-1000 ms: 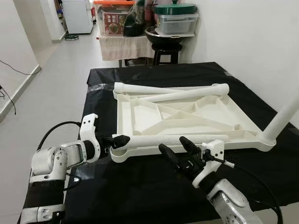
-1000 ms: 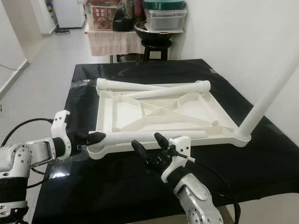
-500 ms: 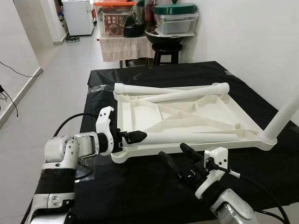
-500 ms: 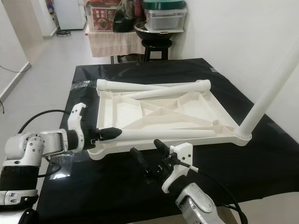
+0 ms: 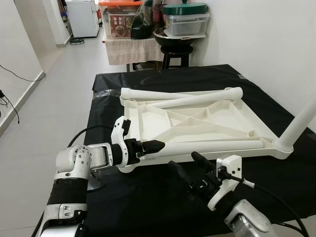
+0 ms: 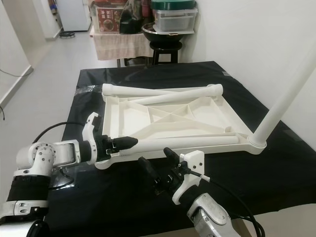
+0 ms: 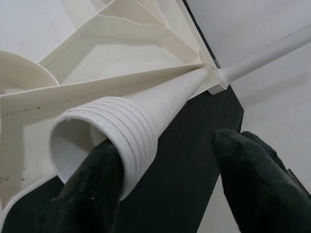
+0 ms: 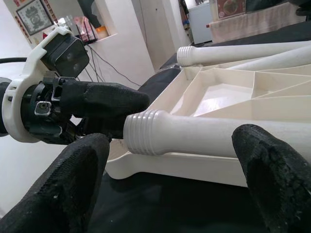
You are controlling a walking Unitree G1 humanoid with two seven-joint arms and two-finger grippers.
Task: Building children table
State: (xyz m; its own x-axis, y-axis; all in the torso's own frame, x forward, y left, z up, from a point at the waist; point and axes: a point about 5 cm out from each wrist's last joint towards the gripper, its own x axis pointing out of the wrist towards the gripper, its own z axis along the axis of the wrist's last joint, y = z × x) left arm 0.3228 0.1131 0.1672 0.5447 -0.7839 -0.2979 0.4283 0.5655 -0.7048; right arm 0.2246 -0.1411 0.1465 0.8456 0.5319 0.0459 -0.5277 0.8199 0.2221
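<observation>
The white table top (image 5: 148,118) lies upside down on black cloth. One leg (image 5: 298,126) stands upright in its right near corner. Two loose legs (image 5: 168,94) lie along the far rim. Another leg (image 5: 212,145) lies along the near rim. My left gripper (image 5: 154,145) is open at that leg's hollow threaded end (image 7: 112,141); one finger (image 7: 92,189) is inside it and the other finger (image 7: 248,179) stands apart. In front of the near rim, just below that leg, my right gripper (image 5: 190,167) is open and holds nothing. In the right wrist view the leg (image 8: 194,133) lies beyond its fingertips.
The black cloth (image 5: 148,202) covers the whole work table, with bare cloth in front of the table top. Behind it stand a black stool (image 5: 176,54) with a pot and containers and a cloth-draped side table (image 5: 128,49). Open floor (image 5: 59,98) is at the left, a wall at the right.
My left gripper moved right from the near left corner and carried the near leg's threaded end along; the leg now lies flatter on the rim. My right gripper drew back from the leg.
</observation>
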